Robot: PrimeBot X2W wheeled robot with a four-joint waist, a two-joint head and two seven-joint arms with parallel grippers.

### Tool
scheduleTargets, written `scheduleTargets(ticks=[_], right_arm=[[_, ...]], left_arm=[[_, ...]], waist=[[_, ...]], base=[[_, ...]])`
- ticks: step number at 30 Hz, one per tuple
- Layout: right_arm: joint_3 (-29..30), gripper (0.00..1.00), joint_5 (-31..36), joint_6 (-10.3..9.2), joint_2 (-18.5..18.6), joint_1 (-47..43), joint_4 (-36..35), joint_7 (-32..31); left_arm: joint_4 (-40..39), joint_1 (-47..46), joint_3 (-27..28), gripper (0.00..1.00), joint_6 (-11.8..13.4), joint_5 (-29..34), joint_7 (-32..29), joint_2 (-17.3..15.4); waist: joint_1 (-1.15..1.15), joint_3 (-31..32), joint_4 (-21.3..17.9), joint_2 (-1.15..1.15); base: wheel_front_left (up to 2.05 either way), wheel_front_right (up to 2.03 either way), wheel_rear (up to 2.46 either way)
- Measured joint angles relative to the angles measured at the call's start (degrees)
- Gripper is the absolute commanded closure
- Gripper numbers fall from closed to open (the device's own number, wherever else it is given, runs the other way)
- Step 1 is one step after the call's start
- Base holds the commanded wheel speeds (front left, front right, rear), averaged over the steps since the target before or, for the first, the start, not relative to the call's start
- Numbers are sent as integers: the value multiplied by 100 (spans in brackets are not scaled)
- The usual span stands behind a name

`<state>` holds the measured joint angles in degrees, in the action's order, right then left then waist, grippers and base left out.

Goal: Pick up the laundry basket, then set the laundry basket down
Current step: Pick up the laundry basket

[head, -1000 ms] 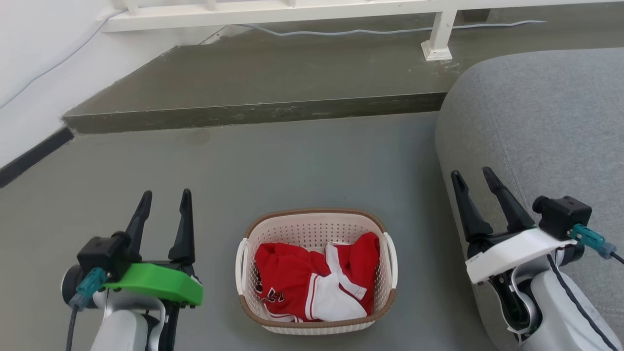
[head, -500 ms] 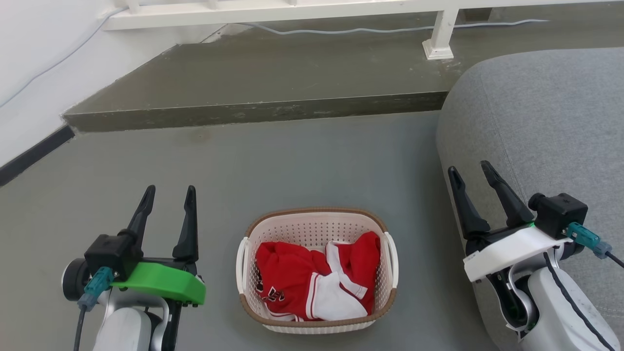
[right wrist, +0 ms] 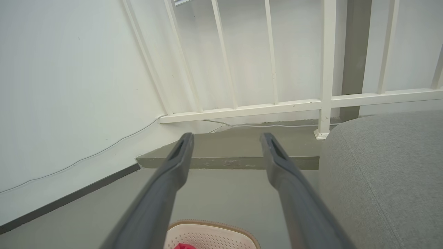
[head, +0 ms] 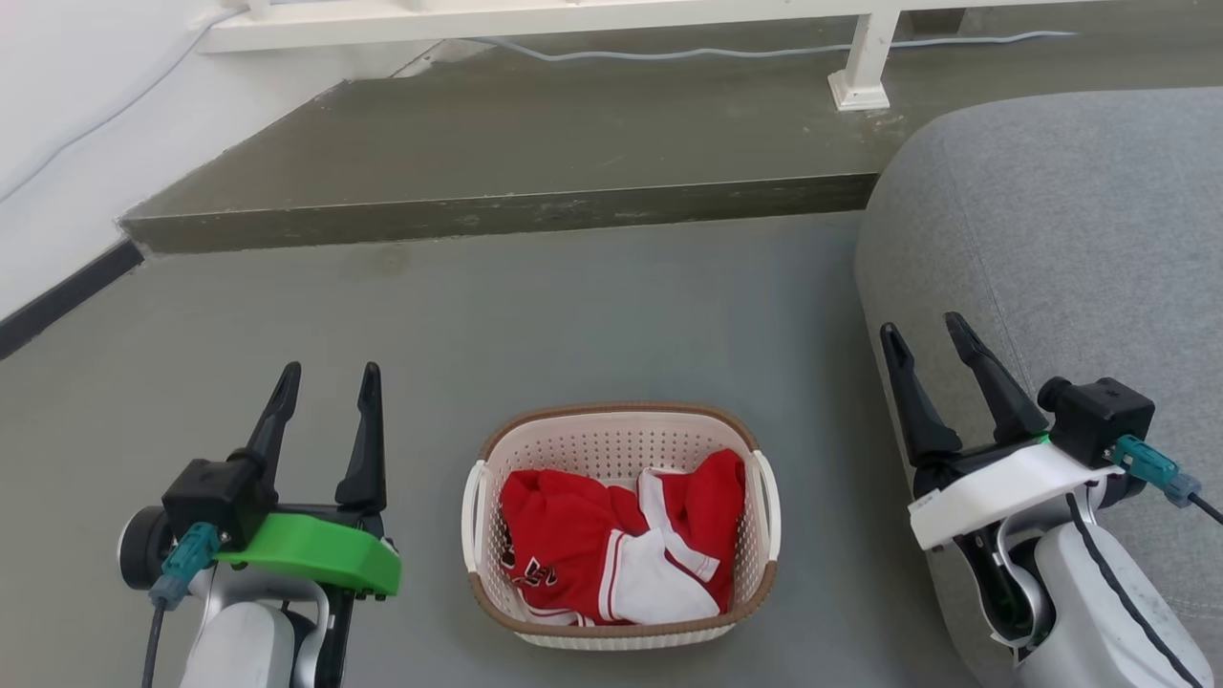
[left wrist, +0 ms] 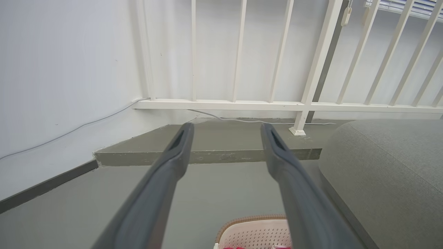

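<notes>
The laundry basket (head: 592, 443), cream-white and perforated with a brown rim and white side handles, stands on the grey floor at bottom centre of the head view, holding red and white clothes (head: 616, 549). My left gripper (head: 328, 374) is open to its left, above the floor, fingers pointing away. My right gripper (head: 925, 329) is open to the basket's right, over the sofa's edge. Neither touches the basket. The basket's far rim (left wrist: 252, 221) peeks in at the bottom of the left wrist view between that gripper's (left wrist: 226, 127) fingers, and its rim (right wrist: 211, 224) also shows in the right wrist view below that gripper (right wrist: 226, 137).
A grey sofa (head: 1061, 239) fills the right side, close to the basket. A raised concrete step (head: 497, 215) crosses ahead, with a white railing (head: 535, 17) and a cable (head: 669, 53) behind it. A white wall with dark skirting (head: 57, 301) runs along the left.
Both grippers have kept their height and stay open. The basket has not moved; the view has shifted a little.
</notes>
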<state>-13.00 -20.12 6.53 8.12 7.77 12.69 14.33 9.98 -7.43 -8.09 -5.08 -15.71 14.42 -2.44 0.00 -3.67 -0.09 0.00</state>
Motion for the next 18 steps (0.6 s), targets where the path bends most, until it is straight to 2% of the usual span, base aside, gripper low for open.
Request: scheduleTargets(ticks=[18], right_arm=[[271, 0, 1, 1, -76, 60, -32, 1]], left_arm=[[-126, -210, -18, 0, 0, -25, 1, 4]], waist=[[0, -560, -79, 0]], base=[[0, 0, 0]])
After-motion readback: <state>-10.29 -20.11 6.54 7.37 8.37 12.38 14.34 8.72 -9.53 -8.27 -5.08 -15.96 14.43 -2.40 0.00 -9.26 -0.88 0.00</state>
